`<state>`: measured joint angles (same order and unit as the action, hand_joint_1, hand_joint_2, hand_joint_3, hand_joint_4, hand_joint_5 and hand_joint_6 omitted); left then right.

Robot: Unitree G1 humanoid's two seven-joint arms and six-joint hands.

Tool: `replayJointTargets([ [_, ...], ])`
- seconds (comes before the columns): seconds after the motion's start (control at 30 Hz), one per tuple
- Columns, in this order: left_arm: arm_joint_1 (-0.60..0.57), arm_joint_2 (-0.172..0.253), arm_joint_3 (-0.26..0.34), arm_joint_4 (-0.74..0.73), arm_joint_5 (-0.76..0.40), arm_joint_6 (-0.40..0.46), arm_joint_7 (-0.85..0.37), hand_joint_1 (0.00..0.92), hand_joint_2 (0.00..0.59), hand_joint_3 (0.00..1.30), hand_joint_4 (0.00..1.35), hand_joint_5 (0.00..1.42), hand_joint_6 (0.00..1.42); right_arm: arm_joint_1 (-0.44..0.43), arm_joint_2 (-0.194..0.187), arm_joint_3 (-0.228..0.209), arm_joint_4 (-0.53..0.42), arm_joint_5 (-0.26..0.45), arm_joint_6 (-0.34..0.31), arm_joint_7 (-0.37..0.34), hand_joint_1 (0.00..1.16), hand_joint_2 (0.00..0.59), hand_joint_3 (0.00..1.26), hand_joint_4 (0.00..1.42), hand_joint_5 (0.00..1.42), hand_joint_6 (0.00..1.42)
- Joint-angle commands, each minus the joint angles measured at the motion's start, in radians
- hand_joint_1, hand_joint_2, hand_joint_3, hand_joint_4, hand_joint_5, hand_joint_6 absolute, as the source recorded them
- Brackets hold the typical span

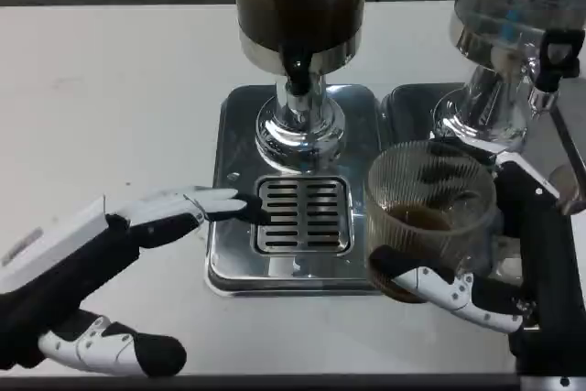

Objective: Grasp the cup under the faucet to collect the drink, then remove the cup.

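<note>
While gripping the cup, right hand, fingers wrapped around.

Even overhead light, mild softness on my feed.
I see the white surface bright, almost washed out; glare streaks on the chrome drip tray; faint shadows; edges slightly blurred and grainy.

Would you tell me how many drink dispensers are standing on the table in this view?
2. The dark-filled dispenser stands at centre back, above the slotted drip tray. The second dispenser stands at the back right, cut off by the picture's edge; more could lie beyond it.
</note>
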<state>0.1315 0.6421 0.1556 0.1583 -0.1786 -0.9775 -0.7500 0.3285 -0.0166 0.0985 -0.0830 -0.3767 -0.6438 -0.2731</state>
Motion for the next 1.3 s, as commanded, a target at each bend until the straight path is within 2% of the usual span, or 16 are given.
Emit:
replayJointTargets([
  [0.03,0.034,0.046,0.035,-0.034,0.012,-0.058,0.018,0.000,0.020,0.22,0.06,0.08,0.12,0.014,0.003,-0.006,-0.051,0.032,-0.012,0.008,1.06,0.045,0.84,1.00,1.12,1.42],
  [0.23,0.049,0.083,0.045,-0.018,0.020,-0.125,0.020,0.000,0.018,0.21,0.04,0.05,0.09,0.027,0.007,-0.011,-0.072,0.039,-0.009,0.024,1.05,0.044,0.85,1.00,1.12,1.42],
  [0.4,0.054,0.100,0.044,-0.021,0.009,-0.136,0.026,0.000,0.015,0.21,0.04,0.05,0.09,0.032,0.010,-0.013,-0.084,0.044,-0.004,0.034,1.05,0.044,0.85,1.01,1.12,1.42],
  [0.77,0.064,0.113,0.034,-0.033,0.001,-0.140,0.041,0.000,0.011,0.21,0.04,0.04,0.09,0.030,0.013,-0.019,-0.090,0.047,-0.001,0.042,1.05,0.045,0.85,1.01,1.12,1.42],
  [1.3,0.076,0.108,0.029,-0.024,0.006,-0.146,0.045,0.000,0.011,0.21,0.05,0.04,0.09,0.024,0.012,-0.020,-0.079,0.044,-0.003,0.042,1.04,0.050,0.86,1.02,1.13,1.42],
])
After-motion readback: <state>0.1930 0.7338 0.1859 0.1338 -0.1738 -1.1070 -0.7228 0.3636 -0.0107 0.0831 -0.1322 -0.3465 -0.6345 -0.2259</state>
